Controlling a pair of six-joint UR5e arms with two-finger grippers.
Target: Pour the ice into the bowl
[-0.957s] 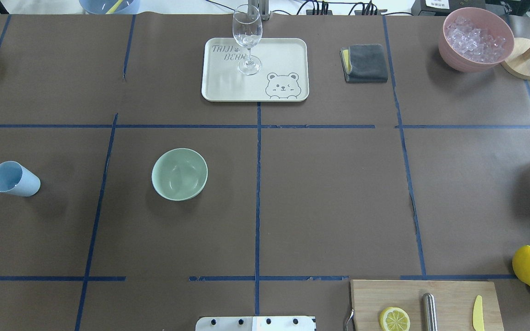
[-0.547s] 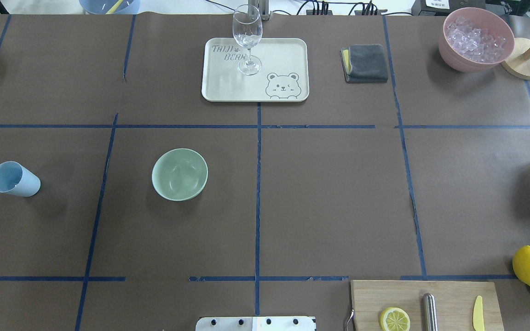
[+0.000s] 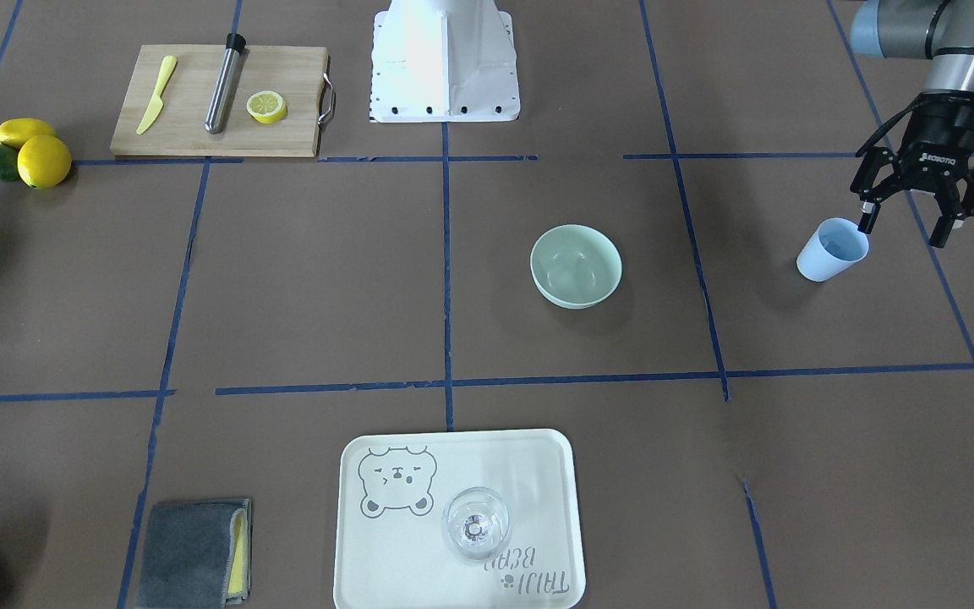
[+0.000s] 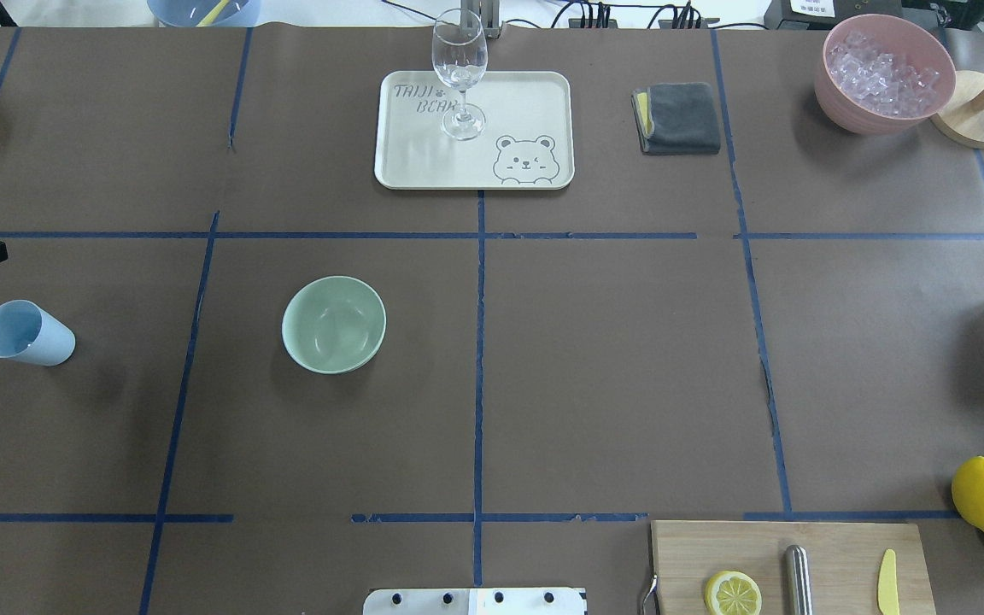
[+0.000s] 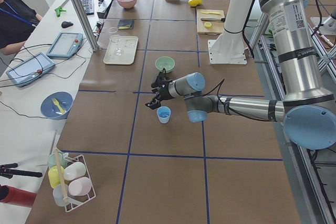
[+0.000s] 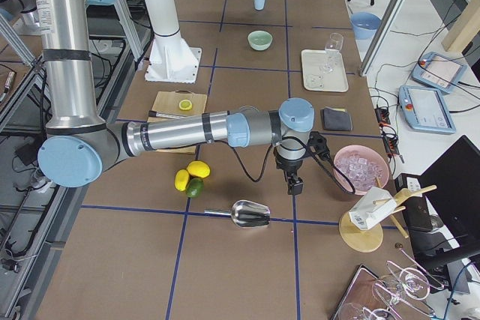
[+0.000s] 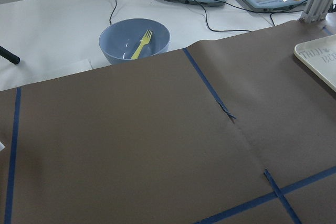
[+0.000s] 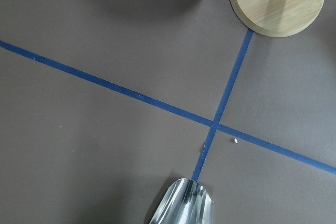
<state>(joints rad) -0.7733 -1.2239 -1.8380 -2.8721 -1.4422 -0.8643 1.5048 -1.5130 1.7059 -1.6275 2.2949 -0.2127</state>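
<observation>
— The fingers first?

— The left fingers (image 3: 954, 207) are spread wide and hold nothing. They hang just beside the light blue cup (image 3: 832, 251), not around it. One tip has just poked in at the left edge of the overhead view (half a second ago that edge showed only bare bench (image 3: 284, 296)).

— So the reach has begun?

— I'd judge so. This is the approach to the cup, with the grasp not yet made.

— And the ice?

— I can't make out clear cubes; the cup's inside is too small to tell. The mint-green bowl (image 3: 576, 296) stands empty, well apart from the cup, toward the bench's middle.

— The right fingers (image 6: 294, 183)?

— They're far off, above a metal scoop (image 6: 251, 215), and seen only from the side. I cannot tell whether they are wide or narrow.
</observation>
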